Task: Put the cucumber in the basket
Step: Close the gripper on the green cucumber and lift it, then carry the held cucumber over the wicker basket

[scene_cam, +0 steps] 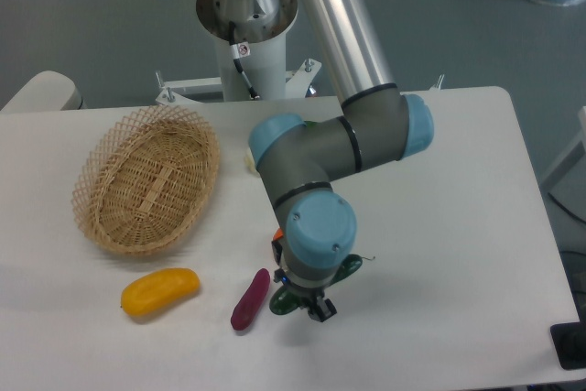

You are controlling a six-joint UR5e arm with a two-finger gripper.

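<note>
Here the hand (305,306) moves above the near half of the tabletop (458,226), under the arm's wrist, straddling the cucumber (343,269); only dark green ends show either side of it. Cannot tell whether the fingers pinch it or stand spread. Purple sweet potato (249,299) lies just beside, left; yellow fruit (159,291) further left. Basket (146,180) well apart, far left. Judgement: carry the cucumber over the lattice rim before lowering.
</note>
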